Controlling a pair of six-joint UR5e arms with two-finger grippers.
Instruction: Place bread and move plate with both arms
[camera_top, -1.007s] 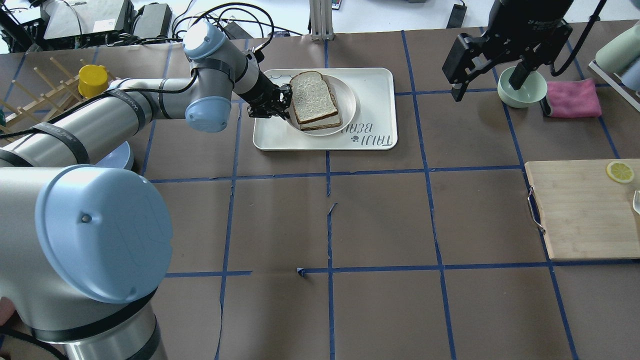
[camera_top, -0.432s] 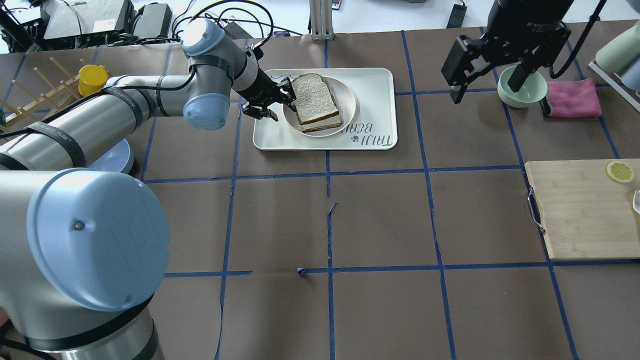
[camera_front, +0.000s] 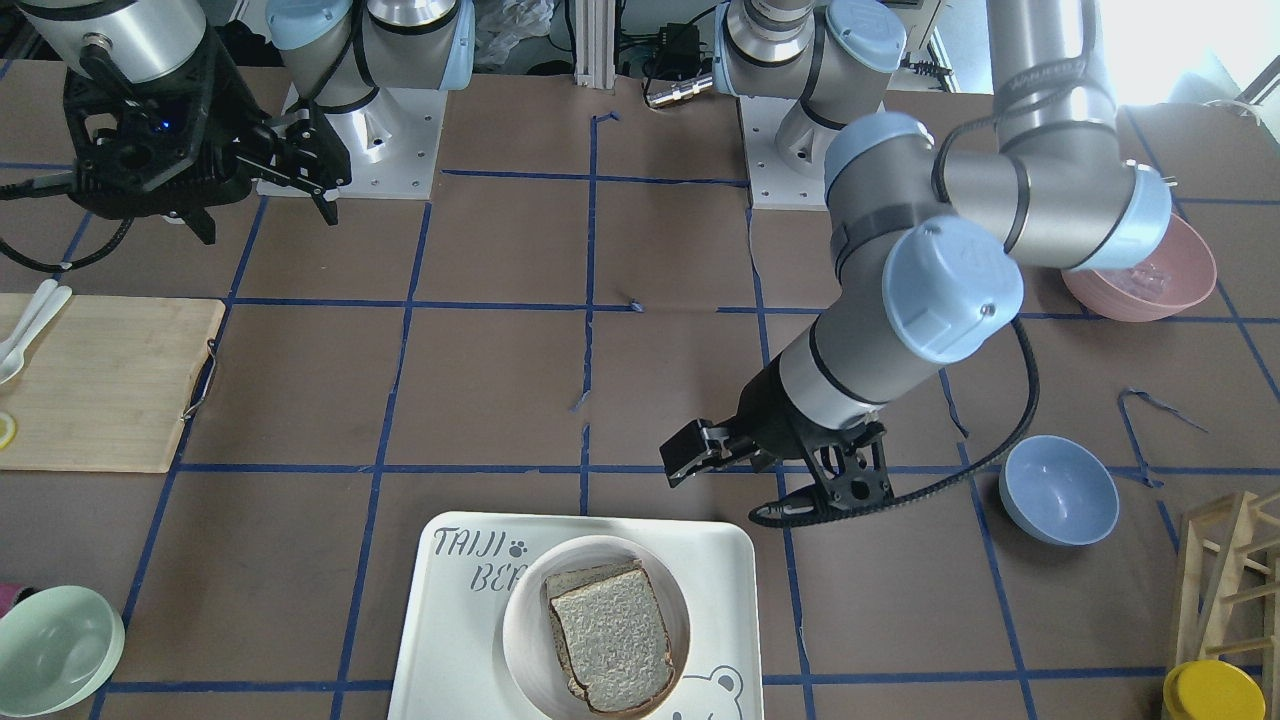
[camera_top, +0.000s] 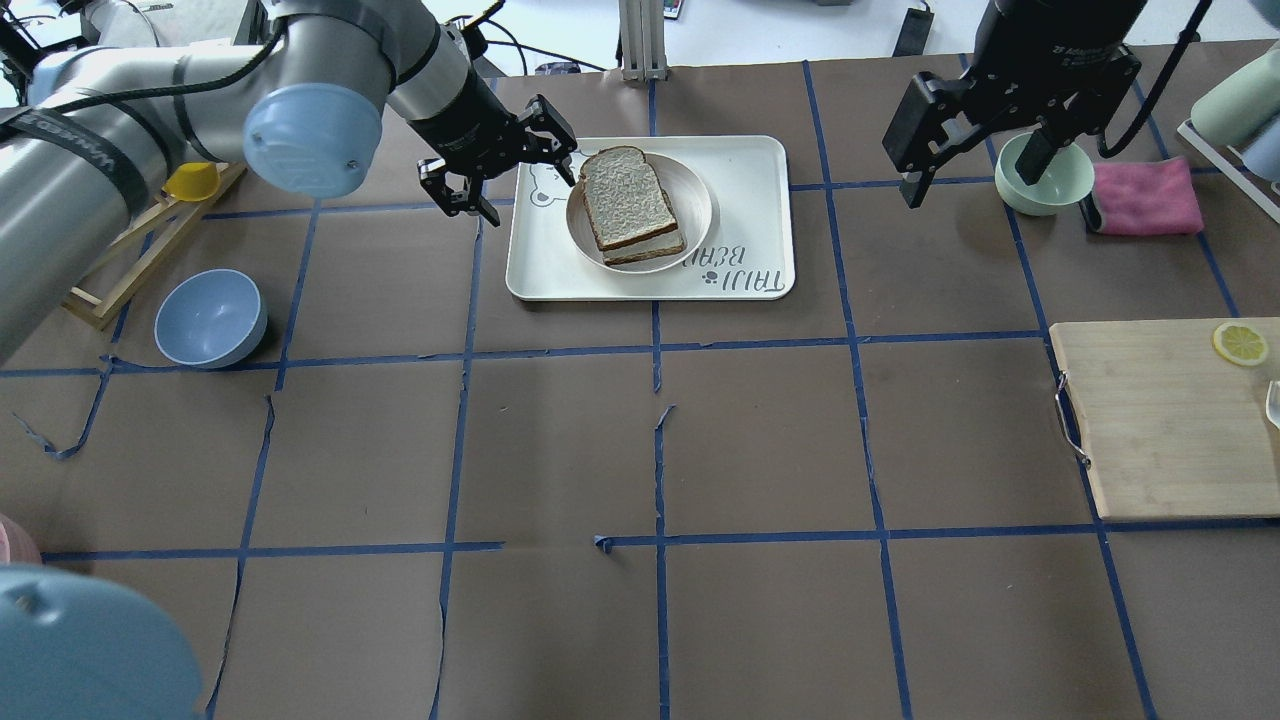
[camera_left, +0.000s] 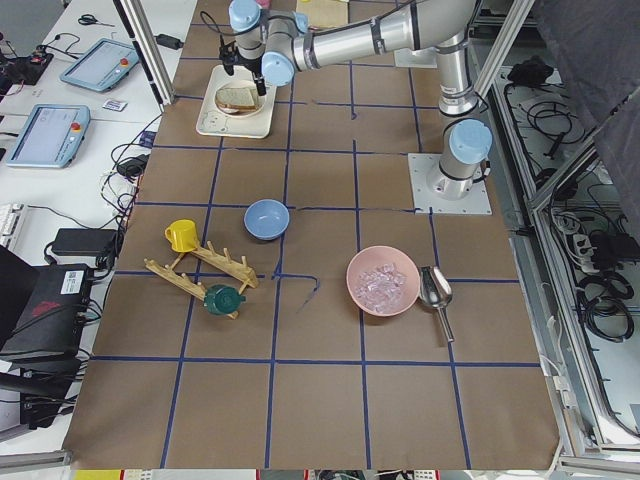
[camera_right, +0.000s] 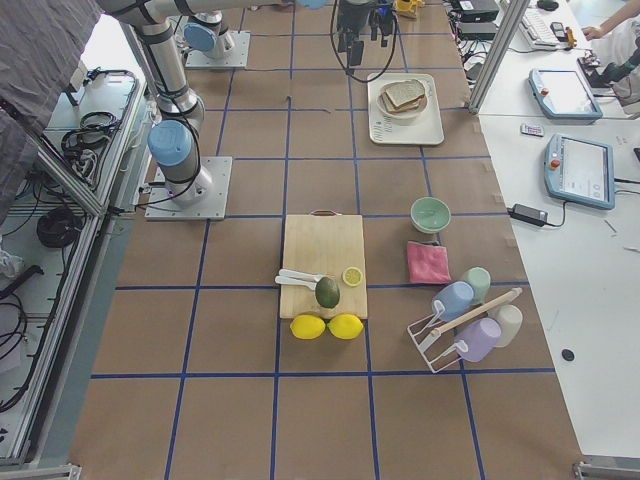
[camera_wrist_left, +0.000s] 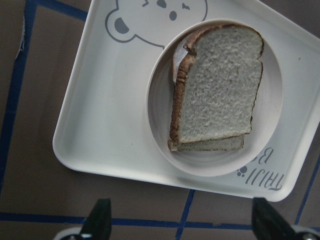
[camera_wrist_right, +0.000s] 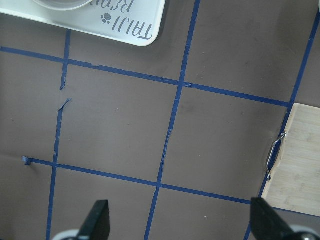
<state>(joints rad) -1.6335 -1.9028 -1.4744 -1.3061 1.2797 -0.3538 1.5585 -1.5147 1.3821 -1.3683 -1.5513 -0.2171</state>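
Note:
The bread (camera_top: 625, 195) lies on top of a thinner slice (camera_top: 652, 246) in the round cream plate (camera_top: 700, 200). The plate stands on the "TAIJI BEAR" tray (camera_top: 750, 165). My left gripper (camera_top: 532, 198) is open and empty, raised above the tray's left edge, apart from the bread. In the left wrist view the bread (camera_wrist_left: 220, 85) and plate (camera_wrist_left: 160, 105) lie below its spread fingers (camera_wrist_left: 100, 222). It also shows in the front view (camera_front: 727, 490). My right gripper (camera_top: 970, 182) is open and empty, high at the back right, clear of the tray.
A pale green bowl (camera_top: 1043, 178) and a pink cloth (camera_top: 1145, 195) sit at the right on the far side. A cutting board (camera_top: 1170, 420) with a lemon slice is at the right. A blue bowl (camera_top: 210, 318) and a wooden rack (camera_top: 150, 250) are at the left.
My left gripper has let go at the bread's left edge, opened wide, risen and drawn back left. The bread stays on the plate. The right arm has hardly moved.

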